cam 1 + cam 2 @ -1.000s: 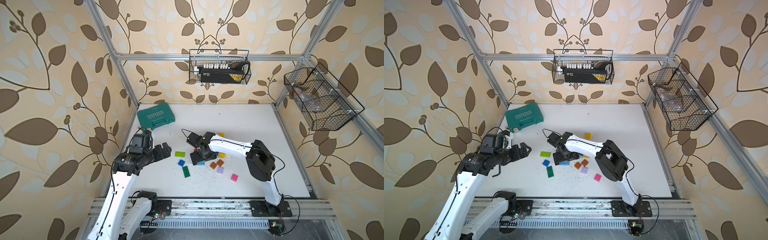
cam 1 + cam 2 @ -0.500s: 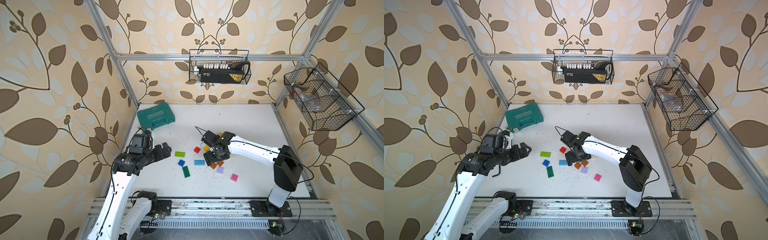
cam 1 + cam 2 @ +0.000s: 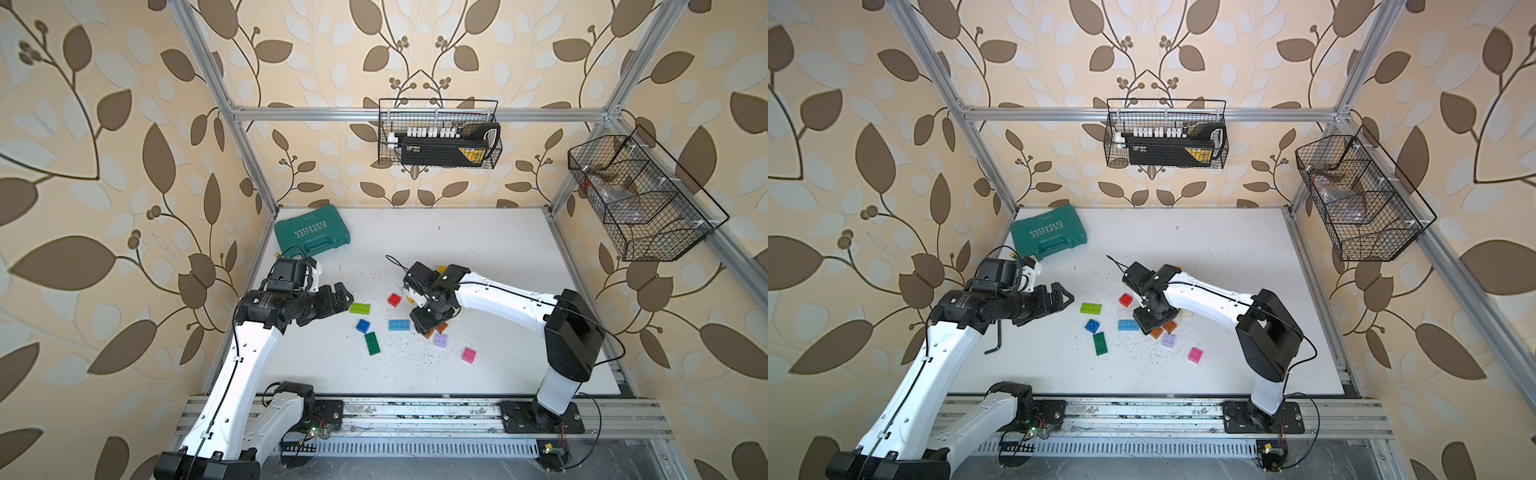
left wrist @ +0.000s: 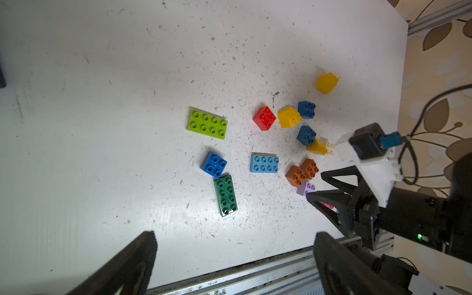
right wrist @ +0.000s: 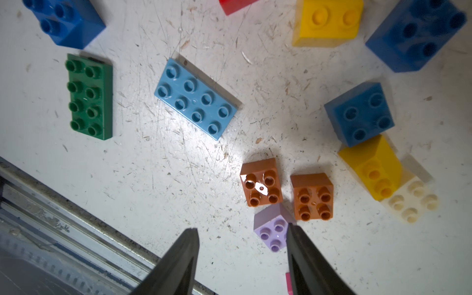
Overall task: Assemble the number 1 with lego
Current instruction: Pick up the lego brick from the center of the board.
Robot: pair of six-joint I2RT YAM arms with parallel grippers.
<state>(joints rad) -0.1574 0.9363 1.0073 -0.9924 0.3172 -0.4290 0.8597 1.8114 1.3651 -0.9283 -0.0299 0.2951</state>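
Observation:
Loose lego lies mid-table: a lime oblong (image 3: pixel 360 308), a red square (image 3: pixel 394 299), a blue square (image 3: pixel 363 326), a light blue oblong (image 3: pixel 399 325), a dark green oblong (image 3: pixel 372 343), a lilac brick (image 3: pixel 441 340) and a pink one (image 3: pixel 468 355). Two brown squares (image 5: pixel 261 189) sit side by side, with yellow, dark blue and cream bricks beyond. My right gripper (image 5: pixel 241 228) hangs just above the table by the brown and lilac bricks, open and half narrowed, holding nothing. One fingertip overlaps the lilac brick's edge. My left gripper (image 3: pixel 343 297) is wide open, left of the lime oblong.
A teal tool case (image 3: pixel 312 234) lies at the back left corner. A black hex key (image 3: pixel 998 336) rests by the left table edge. The metal rail (image 3: pixel 415 411) runs along the front. Wire baskets (image 3: pixel 438 133) hang on the back and right walls.
My right arm has swung right, from over the red and blue bricks to the brown ones, and its jaws have narrowed. The left arm has moved slightly.

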